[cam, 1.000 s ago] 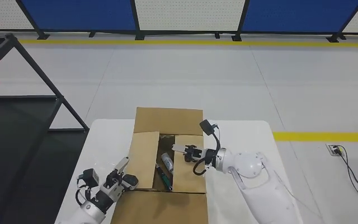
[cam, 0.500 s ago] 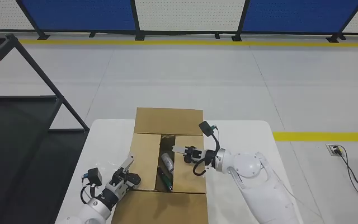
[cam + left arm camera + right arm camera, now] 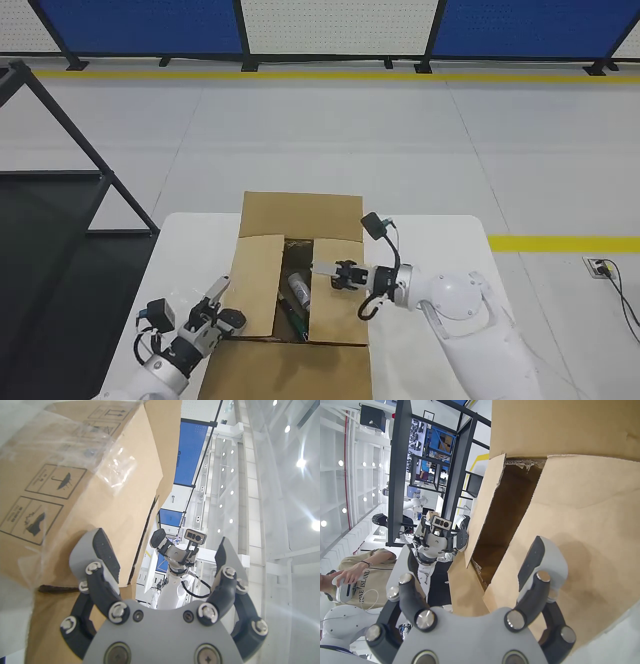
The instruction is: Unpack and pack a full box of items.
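Cardboard box (image 3: 300,215), flaps partly open.
My left fingers (image 3: 105,552) spread, one flap just beside them; right fingers (image 3: 540,562) spread at the other flap.

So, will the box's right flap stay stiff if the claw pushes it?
The flap looks like thin cardboard creased at the wall, so it probably swings easily. Torn edges on the box suggest hard pushes may crumple it.

We see bright, even overhead light in the top view — the brown cardboard box (image 3: 300,215) is dark only inside, at lower centre. In the left wrist view, round ceiling lamps (image 3: 301,462) flare into stars, and clear plastic tape (image 3: 110,460) glints.
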